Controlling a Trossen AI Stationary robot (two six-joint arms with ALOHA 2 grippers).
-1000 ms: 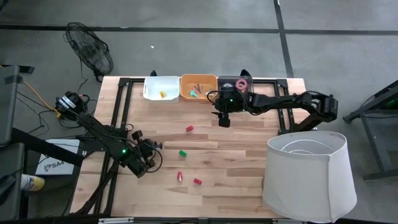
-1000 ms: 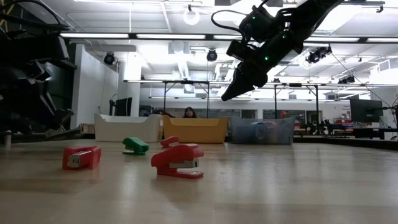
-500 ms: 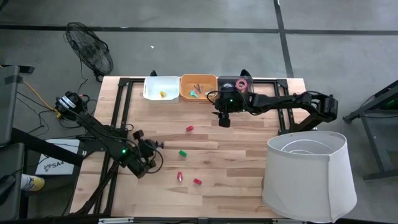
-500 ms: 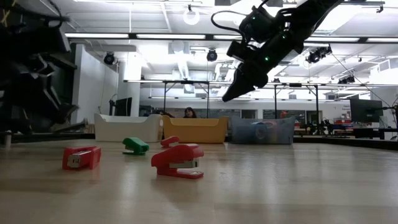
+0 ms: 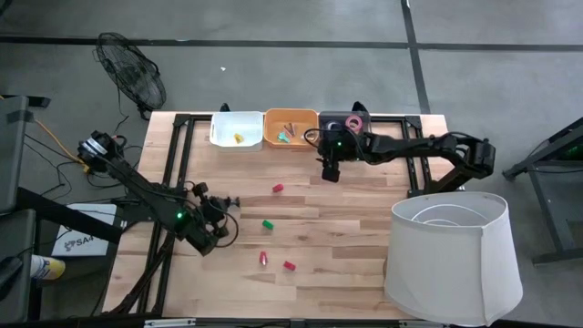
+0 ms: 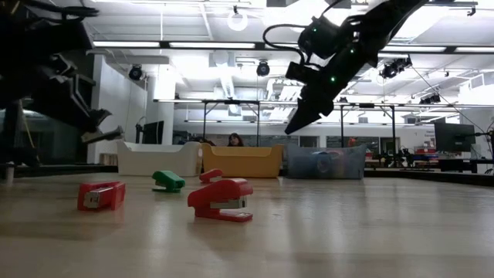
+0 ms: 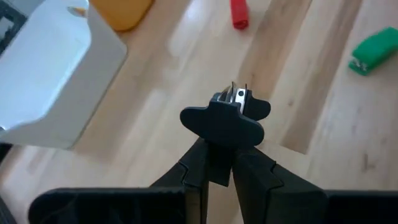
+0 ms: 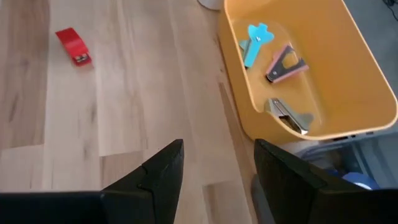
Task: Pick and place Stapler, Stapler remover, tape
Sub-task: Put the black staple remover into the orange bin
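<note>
**Ana:** Worktop (image 5: 364, 273) of pale wood planks, seen from above, with two dark arms over it. Along the far edge sit three bins side by side: a white bin (image 5: 235, 128), an orange bin (image 5: 290, 128) and a dark bin (image 5: 346, 121).

**Ben:** Where are the task's things?

**Ana:** Four small staplers lie loose mid-worktop: a red stapler (image 5: 277, 188) nearest the bins, a green stapler (image 5: 268, 223) below it, then two more red ones (image 5: 263, 258) and (image 5: 289, 266) close together near the front. In the orange bin lie three staple removers, a light blue one (image 8: 254, 42), a pink one (image 8: 285, 64) and a tan one (image 8: 287, 116). A pink tape roll (image 5: 354, 122) rests in the dark bin.

**Ben:** And the pincers?

**Ana:** The left pincer (image 7: 239, 94) hangs above bare wood at the worktop's left side, pressed together on a black staple remover (image 7: 225, 118), metal prongs showing past its body. The right pincer (image 8: 214, 165) hovers in front of the orange and dark bins, spread and empty.

**Ben:** Anything in the way?

**Ana:** A large white lampshade (image 5: 451, 255) covers the front right corner. A floor fan (image 5: 132, 77) stands off the back left. In the level view, a person (image 6: 234, 140) shows far behind the bins.
</note>
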